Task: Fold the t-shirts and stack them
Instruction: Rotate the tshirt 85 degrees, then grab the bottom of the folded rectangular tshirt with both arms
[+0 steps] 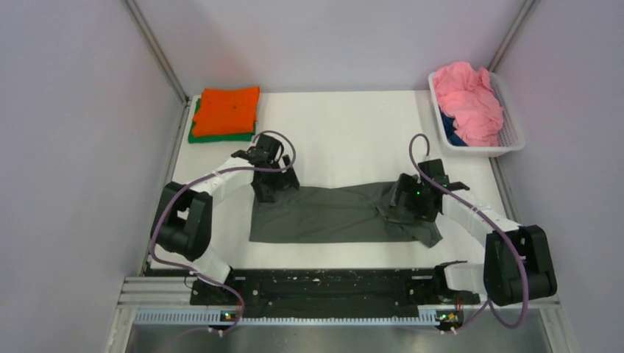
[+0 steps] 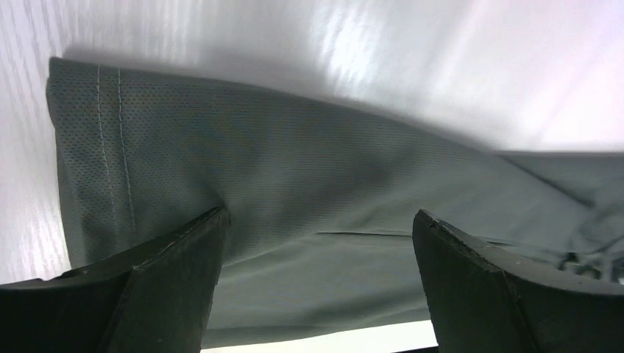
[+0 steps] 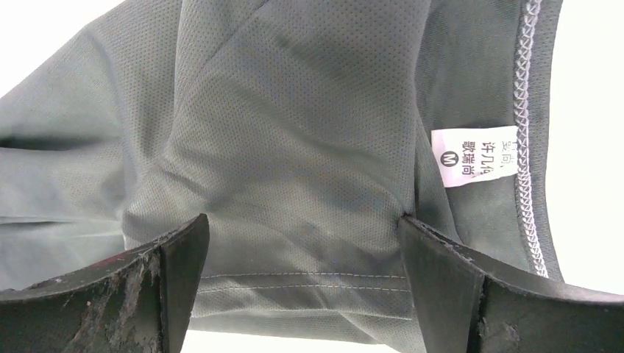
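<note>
At the far left corner of the white table (image 1: 346, 118) lies a folded orange cloth t-shirt (image 1: 229, 110), square on top of a folded green cloth t-shirt (image 1: 202, 137) whose edge shows along its left and near sides. Nearer the middle, the left gripper (image 1: 274, 182) stands over the left end of a dark grey mesh-cloth t-shirt (image 1: 331, 213), which is spread in a long flat band across the table's centre. In the left wrist view, the gripper (image 2: 316, 228) has its jaws spread wide with nothing between them but the cloth below; whether the tips touch the cloth is hard to tell. The right gripper (image 1: 407, 198) is over the shirt's bunched right end, jaws equally wide and gripping nothing (image 3: 302, 228), with a small white neck label (image 3: 471, 157) just beside its right finger. In the far right corner sits a white plastic basket (image 1: 515, 136) holding a crumpled pink cloth t-shirt (image 1: 467, 99) above a blue one (image 1: 452, 136).
</note>
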Robot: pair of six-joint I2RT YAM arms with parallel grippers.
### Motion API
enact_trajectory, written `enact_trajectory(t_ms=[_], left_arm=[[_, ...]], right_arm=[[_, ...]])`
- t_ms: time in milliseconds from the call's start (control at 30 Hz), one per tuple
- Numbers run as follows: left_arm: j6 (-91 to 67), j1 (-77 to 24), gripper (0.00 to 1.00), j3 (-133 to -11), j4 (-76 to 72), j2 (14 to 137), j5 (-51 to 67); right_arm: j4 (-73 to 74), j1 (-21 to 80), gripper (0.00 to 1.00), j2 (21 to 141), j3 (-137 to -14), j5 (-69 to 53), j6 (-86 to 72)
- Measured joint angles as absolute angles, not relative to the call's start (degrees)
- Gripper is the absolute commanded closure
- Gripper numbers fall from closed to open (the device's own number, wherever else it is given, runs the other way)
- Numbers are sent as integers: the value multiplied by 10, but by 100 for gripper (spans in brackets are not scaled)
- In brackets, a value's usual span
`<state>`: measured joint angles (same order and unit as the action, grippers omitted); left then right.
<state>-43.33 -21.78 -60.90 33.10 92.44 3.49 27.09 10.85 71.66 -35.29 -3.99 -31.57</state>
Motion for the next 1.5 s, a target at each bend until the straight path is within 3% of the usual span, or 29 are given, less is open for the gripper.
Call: enact_trajectory(t_ms=[300, 633, 967, 1300, 1367, 1500], left_arm=[[-440, -217, 1, -560, 332, 936, 36], [-526, -268, 1, -511, 266, 898, 51], [-653, -372, 1, -496, 221, 887, -2], [-695, -482, 1, -592, 347, 859, -123], [-673, -480, 1, -592, 369, 808, -154], [-618, -450, 1, -554, 389, 683, -176]], right_arm=[[142, 99, 1, 867, -452, -30, -325], [-9, 100, 1, 1202, -806, -108, -269], [40, 170, 1, 1424, -1149, -148, -227], [166, 207, 1, 1433, -1268, -153, -188], [178, 206, 1, 1393, -1236, -139, -177], [168, 208, 2, 1217, -1037, -101, -163]])
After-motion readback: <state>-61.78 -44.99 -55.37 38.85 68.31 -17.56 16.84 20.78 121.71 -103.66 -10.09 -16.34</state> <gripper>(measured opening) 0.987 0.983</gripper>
